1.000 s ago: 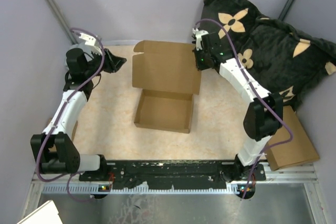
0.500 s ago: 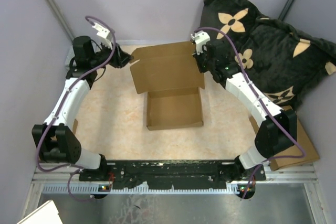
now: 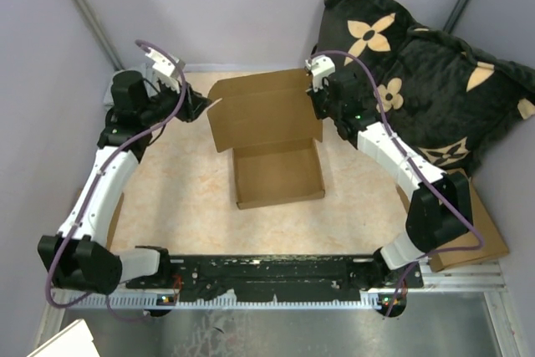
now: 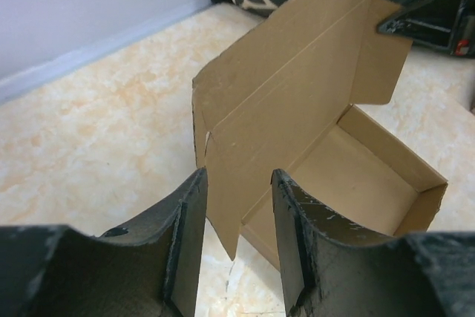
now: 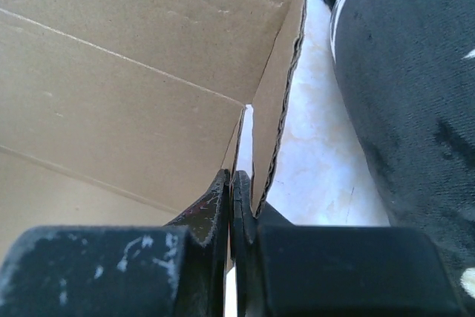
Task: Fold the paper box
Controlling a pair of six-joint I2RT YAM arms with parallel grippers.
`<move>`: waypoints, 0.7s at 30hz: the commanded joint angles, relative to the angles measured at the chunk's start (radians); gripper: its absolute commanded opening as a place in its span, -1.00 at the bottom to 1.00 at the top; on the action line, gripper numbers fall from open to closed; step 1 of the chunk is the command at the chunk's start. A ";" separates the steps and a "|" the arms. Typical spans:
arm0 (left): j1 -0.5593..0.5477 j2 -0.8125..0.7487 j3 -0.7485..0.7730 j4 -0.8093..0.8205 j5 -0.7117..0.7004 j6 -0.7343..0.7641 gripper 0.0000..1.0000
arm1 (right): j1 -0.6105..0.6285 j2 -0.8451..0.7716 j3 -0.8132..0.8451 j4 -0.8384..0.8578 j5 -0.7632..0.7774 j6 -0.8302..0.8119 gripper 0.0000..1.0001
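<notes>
Nearest to us, on the right by the arm bases, a second brown box (image 3: 468,244) lies flat at the edge of the worktop (image 3: 175,190). Moving in, we reach the paper box (image 3: 278,175) at mid-worktop. It is a shallow brown tray with its walls up, and only its bare cardboard floor shows inside. Its lid rises from the far wall, open and tilted back, with a crease running across it and a side flap at each end. We have open marbled surface to the left of the tray and in front of it, while the gap to the right arm is narrower.

Now the far corners. The left end effector (image 4: 237,183) has its fingers partly open with nothing gripped, lined up on the lid's left flap. We cannot tell whether that flap's edge is between the fingers or just ahead of them. The right end effector (image 5: 231,183) is pinched tight on the edge of the lid's right flap. Beyond it a black cushion (image 3: 418,56) with beige flowers crowds the far right corner, close beside that flap.
</notes>
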 commanded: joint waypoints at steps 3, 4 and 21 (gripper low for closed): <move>-0.056 0.102 0.032 -0.056 0.018 0.028 -0.09 | 0.004 -0.080 -0.034 0.111 -0.026 0.003 -1.00; -0.068 0.110 0.042 -0.065 0.014 0.038 -0.09 | 0.004 -0.083 -0.042 0.112 -0.026 0.003 -1.00; -0.112 0.201 0.130 -0.162 -0.322 0.118 -0.08 | 0.004 -0.157 -0.148 0.148 -0.068 0.009 -1.00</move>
